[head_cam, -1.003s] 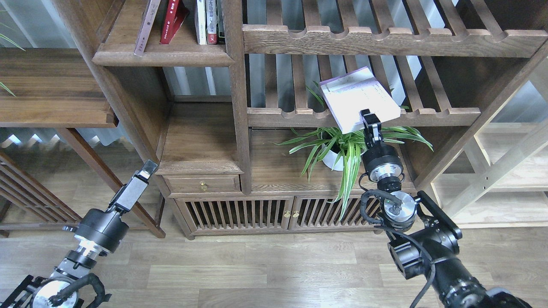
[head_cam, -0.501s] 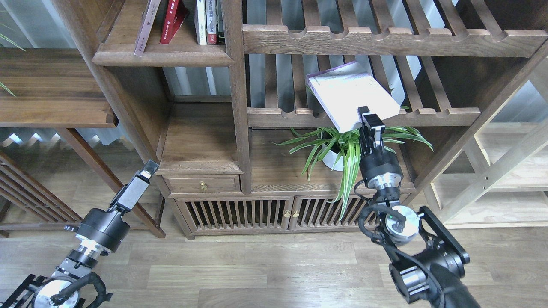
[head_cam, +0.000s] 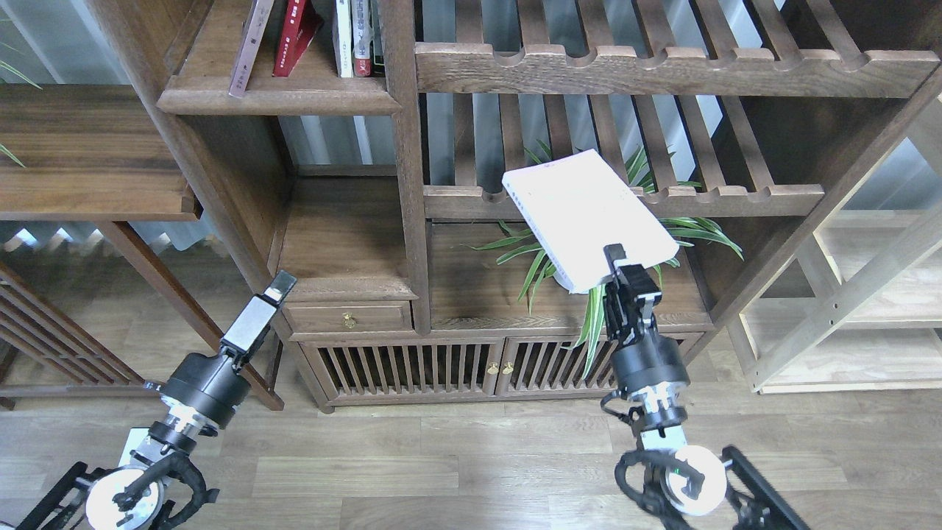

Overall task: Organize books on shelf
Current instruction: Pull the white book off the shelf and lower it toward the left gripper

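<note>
Pale lavender-white paperback (head_cam: pixel 585 213) is in your right gripper (head_cam: pixel 622 274), whose fingers are clamped on the middle of its lower edge; it hangs free in front of the slatted rack (head_cam: pixel 736 197) and above the spider plant (head_cam: pixel 589 309). Held by one edge, a large soft-cover like this will likely droop and twist, and the glossy cover could slip, so keep the pinch firm and move gently. Your left gripper (head_cam: pixel 276 285) sits low and holds nothing; whether its fingers are apart I cannot tell. The dark wooden shelf (head_cam: pixel 280 99), upper left, already carries leaning books (head_cam: pixel 294 37).
</note>
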